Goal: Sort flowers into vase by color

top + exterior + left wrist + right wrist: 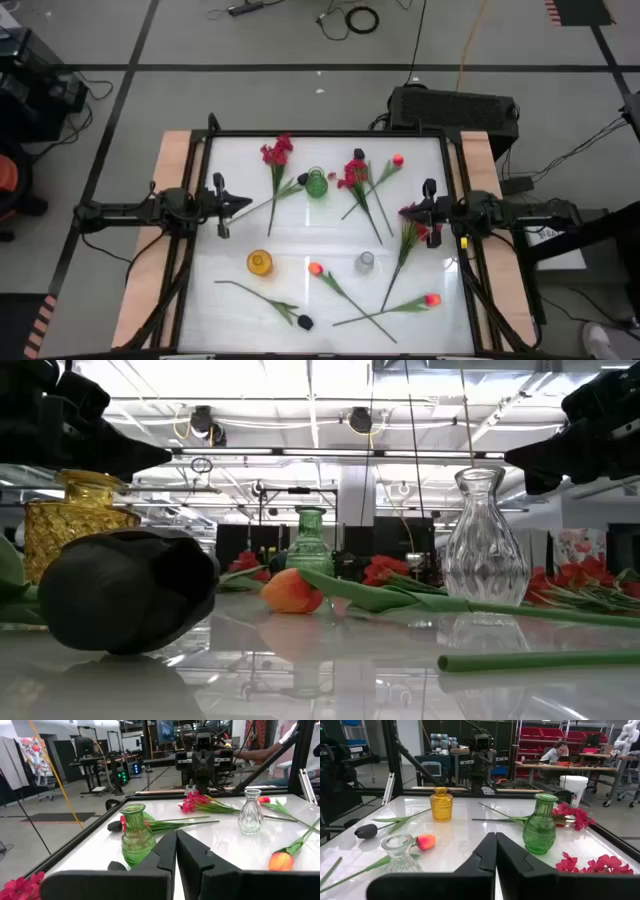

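Flowers lie flat on the white table: crimson sprays, orange tulips and black blooms. Three vases stand upright: green, yellow, clear. My left gripper hovers at the table's left edge, shut and empty. My right gripper hovers at the right edge, shut and empty, above and beside a crimson spray.
A black frame borders the table. A black box sits behind the far right corner. In the low view a black bloom and a green stem lie close to the near edge.
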